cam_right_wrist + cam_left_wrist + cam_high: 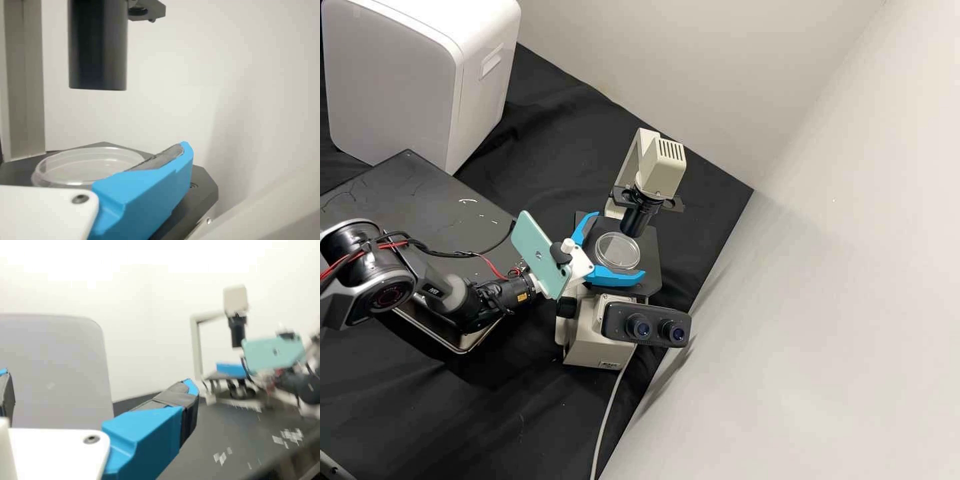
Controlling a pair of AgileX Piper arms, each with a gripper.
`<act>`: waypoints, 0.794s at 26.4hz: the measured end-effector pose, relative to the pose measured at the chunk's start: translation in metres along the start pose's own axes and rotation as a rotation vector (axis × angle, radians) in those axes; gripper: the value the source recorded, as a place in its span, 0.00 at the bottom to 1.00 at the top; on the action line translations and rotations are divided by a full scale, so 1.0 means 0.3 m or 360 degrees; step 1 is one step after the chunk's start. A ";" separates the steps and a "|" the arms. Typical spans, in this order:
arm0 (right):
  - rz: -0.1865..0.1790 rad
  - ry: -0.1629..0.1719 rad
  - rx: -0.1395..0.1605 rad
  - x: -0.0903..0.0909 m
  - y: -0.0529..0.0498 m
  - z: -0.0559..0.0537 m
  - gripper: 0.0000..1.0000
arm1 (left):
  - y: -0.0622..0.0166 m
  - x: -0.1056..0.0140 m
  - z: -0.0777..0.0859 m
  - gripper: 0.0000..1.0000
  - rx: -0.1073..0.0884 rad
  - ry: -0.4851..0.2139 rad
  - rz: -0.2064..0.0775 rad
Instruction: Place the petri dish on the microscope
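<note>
Left gripper (97,395) spread wide, nothing between its blue fingers (150,435), a pale box (50,365) just behind and the microscope (215,350) well off across the bench. In the high view, starting at the left: pale box (413,73) at the back corner of the black bench (420,413); dark grey arm (400,287) above a dark plate (407,193); teal camera mount (537,253) at the arm's wrist. Then the right gripper (621,245), unclenched, its fingers on either side of the petri dish (617,252): far finger (585,227) clear of the rim, near finger (620,276) close along it, contact impossible to judge. Petri dish flat on the microscope's black stage (651,280), directly under the dark condenser barrel (635,220). Same placing from the right wrist: clear dish (85,165) on the stage (200,185), barrel (97,45) overhead, blue finger (145,195) beside the rim. Further right, twin eyepieces (651,328) at the front of the microscope body, a pale cable (607,413) trailing down from it, then a bare light wall (853,267).
</note>
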 end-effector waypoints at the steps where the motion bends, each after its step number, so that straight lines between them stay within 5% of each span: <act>1: -0.0005 -0.0001 -0.0001 -0.008 -0.002 0.000 1.00 | 0.009 -0.002 0.000 1.00 -0.0023 0.0010 0.0034; 9: 0.0025 -0.0022 -0.0003 -0.090 -0.009 -0.014 1.00 | 0.054 -0.019 0.002 1.00 -0.0141 0.0044 0.0180; 16: 0.0076 -0.0014 -0.0008 -0.150 -0.010 -0.005 1.00 | 0.055 -0.019 -0.001 1.00 -0.0177 0.0054 0.0187; 21: 0.0078 -0.0007 0.0114 -0.183 0.009 -0.016 1.00 | 0.055 -0.019 -0.001 1.00 -0.0177 0.0054 0.0187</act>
